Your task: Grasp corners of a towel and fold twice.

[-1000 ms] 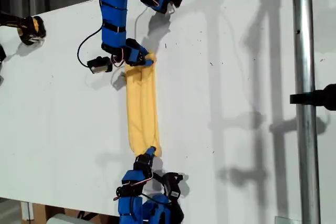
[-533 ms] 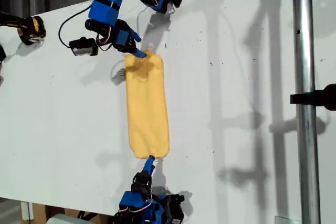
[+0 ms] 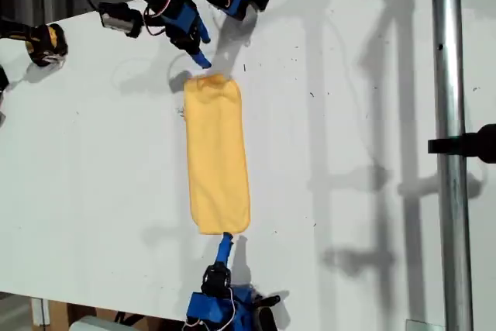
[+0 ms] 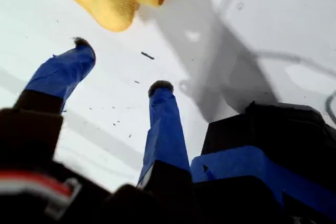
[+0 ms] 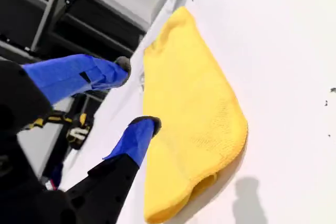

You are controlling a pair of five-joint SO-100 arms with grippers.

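The yellow towel (image 3: 218,153) lies flat on the white table (image 3: 349,153) as a long folded strip, running up and down in the exterior view. My first gripper (image 3: 202,49) hangs open just beyond the strip's upper end in the exterior view, holding nothing. In the first wrist view its gripper (image 4: 121,65) faces a rounded towel corner (image 4: 118,20), a short way off. My second gripper (image 3: 225,243) is open at the strip's lower end in the exterior view. In the second wrist view, that gripper (image 5: 137,94) has one fingertip (image 5: 148,124) at the towel's (image 5: 194,114) edge, with nothing gripped.
A black-and-yellow object (image 3: 45,43) sits at the table's edge on the exterior view's upper left. On the exterior view's right a vertical metal pole (image 3: 449,145) carries a black clamp (image 3: 474,143). Both arm bases stand at the table's upper and lower edges in that view.
Both grippers were shut on the towel's ends and have let go. The towel dropped flat and spread wider. In the exterior view, my first gripper drew back upward and my second drew back downward.
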